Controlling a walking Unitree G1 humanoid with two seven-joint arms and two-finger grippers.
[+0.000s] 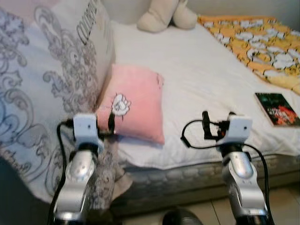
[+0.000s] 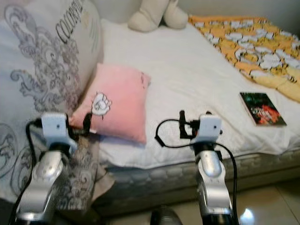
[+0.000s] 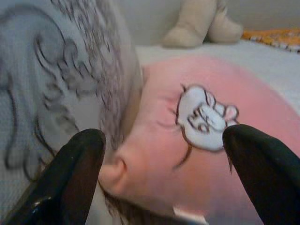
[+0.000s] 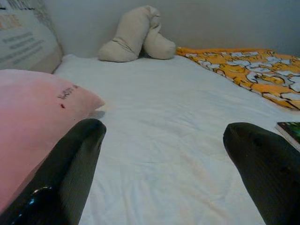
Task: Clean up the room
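Both claws gape wide and empty over the white bed sheet [image 1: 197, 70]; left gripper [image 3: 164, 154] faces a soft pink pillow [image 1: 133, 103]; right gripper [image 4: 164, 154] faces smooth sheet, a book [image 1: 276, 108] lying off to its right.

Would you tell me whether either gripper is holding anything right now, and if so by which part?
Nothing is held. The left gripper is open, its fingers either side of the pink pillow's corner without closing on it. The right gripper is open above the white sheet.
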